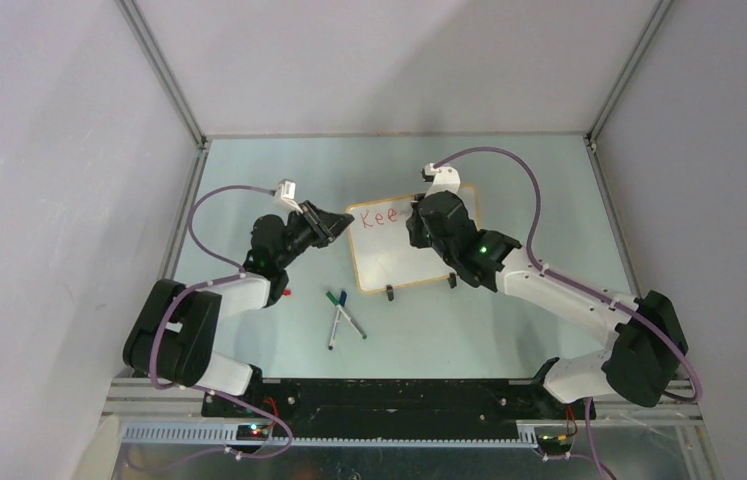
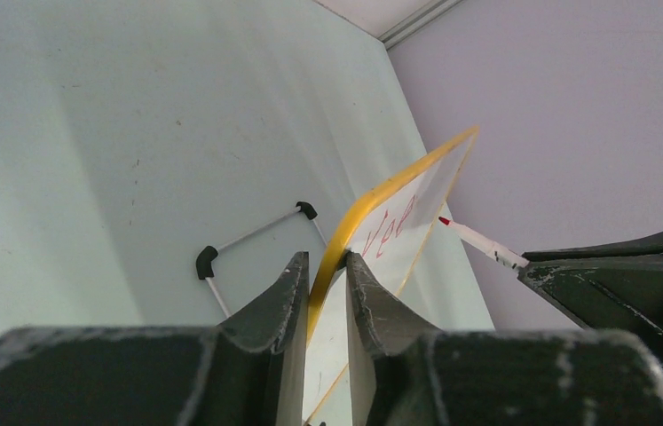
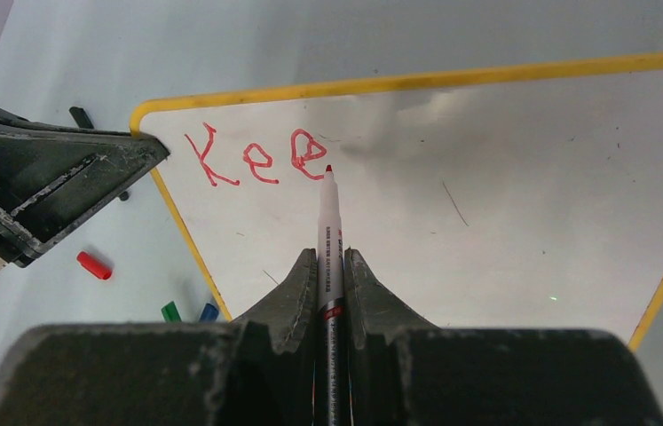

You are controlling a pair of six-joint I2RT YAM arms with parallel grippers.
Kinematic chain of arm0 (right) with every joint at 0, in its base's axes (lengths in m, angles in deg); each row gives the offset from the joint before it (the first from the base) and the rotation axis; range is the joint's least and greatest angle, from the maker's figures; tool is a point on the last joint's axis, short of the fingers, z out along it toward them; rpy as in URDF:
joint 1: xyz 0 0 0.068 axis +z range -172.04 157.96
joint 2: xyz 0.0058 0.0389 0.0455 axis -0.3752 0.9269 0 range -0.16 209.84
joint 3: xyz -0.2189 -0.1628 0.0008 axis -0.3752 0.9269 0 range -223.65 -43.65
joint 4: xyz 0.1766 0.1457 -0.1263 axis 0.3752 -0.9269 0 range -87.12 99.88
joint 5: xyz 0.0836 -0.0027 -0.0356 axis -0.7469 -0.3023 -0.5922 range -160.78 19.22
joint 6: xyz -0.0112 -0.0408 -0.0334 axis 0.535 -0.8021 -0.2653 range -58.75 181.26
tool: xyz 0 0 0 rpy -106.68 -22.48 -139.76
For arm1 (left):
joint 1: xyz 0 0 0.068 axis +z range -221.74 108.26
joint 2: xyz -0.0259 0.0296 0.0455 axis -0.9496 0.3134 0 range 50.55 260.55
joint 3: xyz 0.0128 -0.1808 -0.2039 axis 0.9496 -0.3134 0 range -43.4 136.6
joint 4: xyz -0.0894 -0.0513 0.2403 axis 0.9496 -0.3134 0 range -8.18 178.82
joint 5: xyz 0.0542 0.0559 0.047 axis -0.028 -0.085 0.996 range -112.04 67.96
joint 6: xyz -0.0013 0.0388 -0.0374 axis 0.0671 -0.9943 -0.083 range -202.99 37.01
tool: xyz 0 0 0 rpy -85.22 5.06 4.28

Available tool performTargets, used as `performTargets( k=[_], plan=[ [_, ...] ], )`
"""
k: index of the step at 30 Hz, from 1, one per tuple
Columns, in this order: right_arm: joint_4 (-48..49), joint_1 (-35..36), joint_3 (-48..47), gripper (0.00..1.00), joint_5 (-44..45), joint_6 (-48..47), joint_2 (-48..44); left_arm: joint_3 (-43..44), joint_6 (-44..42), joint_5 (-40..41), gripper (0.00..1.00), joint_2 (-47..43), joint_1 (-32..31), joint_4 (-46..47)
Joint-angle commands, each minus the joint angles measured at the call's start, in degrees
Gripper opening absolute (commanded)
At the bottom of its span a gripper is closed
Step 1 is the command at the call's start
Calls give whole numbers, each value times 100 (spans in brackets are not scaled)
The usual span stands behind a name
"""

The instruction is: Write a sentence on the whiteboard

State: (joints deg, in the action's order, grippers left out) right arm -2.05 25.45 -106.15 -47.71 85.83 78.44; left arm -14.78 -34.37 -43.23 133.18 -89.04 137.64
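Observation:
The whiteboard (image 1: pixel 399 258) stands tilted on the table, with a yellow-orange frame and black clip feet. The sentence (image 3: pixel 256 160) reads "Kee" in red at the board's top left corner. My right gripper (image 3: pixel 331 253) is shut on a red marker (image 3: pixel 328 213). The marker's tip is held off the board just under the last "e". My left gripper (image 2: pixel 327 259) is shut on the whiteboard (image 2: pixel 425 191), one finger on each side of its left frame edge. Seen from above, the left gripper (image 1: pixel 342 222) is at the board's left side and the right gripper (image 1: pixel 417 222) is over its top.
A green and a blue marker (image 1: pixel 344 315) lie crossed on the table in front of the board. A red cap (image 1: pixel 287 293) lies by the left arm. The board's wire stand (image 2: pixel 256 235) sits behind it. Grey walls close in the table on three sides.

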Motion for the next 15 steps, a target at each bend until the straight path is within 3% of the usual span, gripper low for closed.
performTargets(
  k=[1, 15],
  plan=[
    [167, -60, -235, 0, 59, 138, 32, 240, 44, -55, 21, 33, -39, 226],
    [319, -93, -230, 0, 71, 164, 88, 218, 33, -31, 21, 9, -33, 231]
  ],
)
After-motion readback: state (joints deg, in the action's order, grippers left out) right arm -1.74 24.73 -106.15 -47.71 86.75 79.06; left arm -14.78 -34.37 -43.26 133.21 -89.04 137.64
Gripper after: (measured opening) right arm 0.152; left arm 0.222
